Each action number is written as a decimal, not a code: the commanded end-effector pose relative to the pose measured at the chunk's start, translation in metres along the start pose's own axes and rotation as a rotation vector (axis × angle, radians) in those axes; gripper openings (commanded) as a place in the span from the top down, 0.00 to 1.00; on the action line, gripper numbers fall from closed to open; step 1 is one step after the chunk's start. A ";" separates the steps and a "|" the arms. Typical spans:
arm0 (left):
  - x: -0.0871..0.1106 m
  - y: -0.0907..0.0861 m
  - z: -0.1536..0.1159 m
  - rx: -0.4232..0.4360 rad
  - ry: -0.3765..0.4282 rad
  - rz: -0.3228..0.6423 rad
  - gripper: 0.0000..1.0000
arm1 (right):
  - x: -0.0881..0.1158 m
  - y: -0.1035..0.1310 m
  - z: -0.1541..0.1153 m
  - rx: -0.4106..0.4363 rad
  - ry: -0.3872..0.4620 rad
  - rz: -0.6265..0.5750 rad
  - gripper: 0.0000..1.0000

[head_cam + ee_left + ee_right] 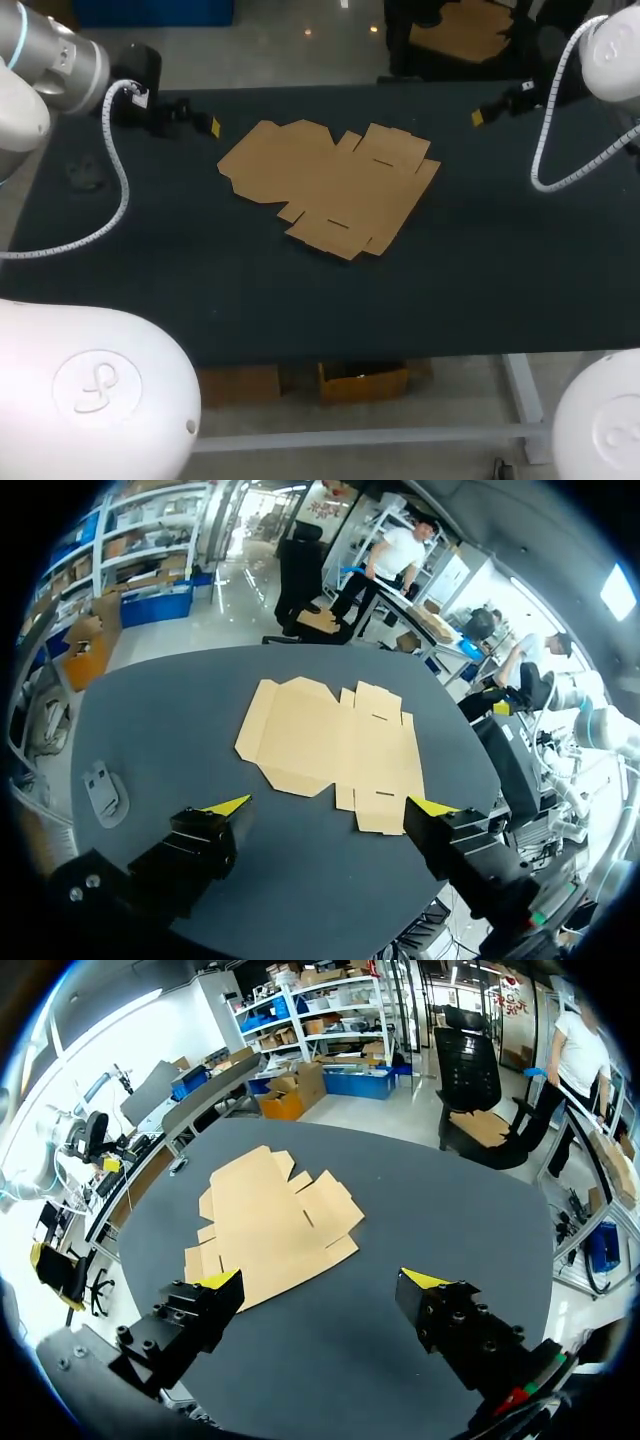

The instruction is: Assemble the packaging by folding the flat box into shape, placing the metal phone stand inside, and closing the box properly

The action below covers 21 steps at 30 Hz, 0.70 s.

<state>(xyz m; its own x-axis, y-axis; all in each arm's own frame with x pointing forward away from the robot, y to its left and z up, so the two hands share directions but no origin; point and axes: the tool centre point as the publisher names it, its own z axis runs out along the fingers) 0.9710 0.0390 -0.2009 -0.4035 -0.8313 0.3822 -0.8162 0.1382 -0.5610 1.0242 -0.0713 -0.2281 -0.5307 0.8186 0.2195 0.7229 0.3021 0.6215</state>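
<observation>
The flat box (330, 185) is lying unfolded in the middle of the table (480, 260), and the left gripper (330, 805) and right gripper (320, 1278) are hanging wide open and empty, so every step is waiting.

Dim head view; wrist views brighter, with ceiling-light glare.

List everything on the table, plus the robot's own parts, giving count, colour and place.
flat brown cardboard box blank: one, brown, unfolded at the table's middle.
small grey flat object: one, grey, near the table's left side, apart from the blank; possibly the metal phone stand, too small to tell.
dark table: one, black top.
left gripper: one, black with yellow tips, open, empty, far left.
right gripper: one, black with yellow tips, open, empty, far right.
</observation>
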 end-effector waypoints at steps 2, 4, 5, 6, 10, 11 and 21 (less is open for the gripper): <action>-0.001 0.001 0.001 -0.013 0.011 -0.062 0.00 | -0.004 0.001 0.002 0.023 0.010 0.029 0.00; -0.002 0.003 0.001 -0.016 0.004 -0.100 0.00 | -0.005 -0.001 0.004 0.040 0.024 0.054 0.00; -0.003 0.004 0.001 -0.019 0.000 -0.118 0.00 | -0.006 -0.001 0.004 0.050 0.019 0.062 0.00; -0.003 0.007 0.001 -0.025 0.005 -0.129 0.00 | -0.006 -0.003 0.005 0.063 0.020 0.066 0.00; 0.000 0.017 -0.002 -0.033 -0.009 -0.174 0.00 | -0.002 -0.008 0.010 0.117 0.012 0.089 0.00; 0.000 0.019 -0.002 -0.035 -0.009 -0.184 0.00 | -0.001 -0.009 0.012 0.128 0.016 0.087 0.00; 0.005 0.037 0.002 -0.092 0.019 -0.305 0.00 | 0.005 -0.021 0.025 0.235 0.049 0.119 0.00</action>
<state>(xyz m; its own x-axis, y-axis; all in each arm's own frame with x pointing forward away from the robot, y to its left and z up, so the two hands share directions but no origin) 0.9388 0.0397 -0.2214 -0.1522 -0.8291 0.5380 -0.9294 -0.0651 -0.3633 1.0121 -0.0609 -0.2583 -0.4497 0.8393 0.3057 0.8523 0.3007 0.4281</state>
